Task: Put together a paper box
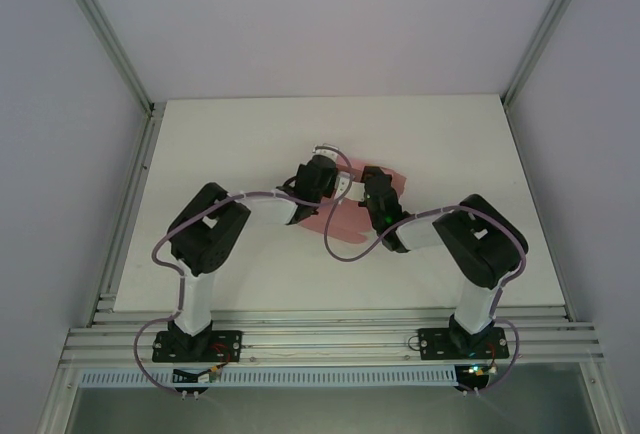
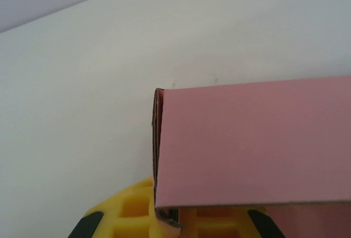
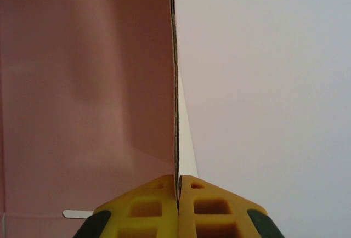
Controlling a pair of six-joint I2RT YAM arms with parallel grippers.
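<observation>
Open table [image 1: 220,154]; left pincer [image 2: 167,221], right pincer [image 3: 178,194] clamp paper box [image 2: 252,145] edges.

A plain white table [image 1: 240,144] carries one thing, a pink paper box [image 1: 338,220] of thin card. It sits about the table's middle, well apart from all four edges, with one panel folded upright.

The paper box [image 2: 252,145] is thin pink card, totally matt, with a darker raw look along the cut edges. The worktop [image 1: 240,144] is smooth, white and matt too. The left gripper [image 2: 174,216] and right gripper [image 3: 178,188] are yellow moulded plastic with black bits, kinda satin. The frame rails [image 1: 330,339] along the near edge look like bare ribbed metal.
</observation>
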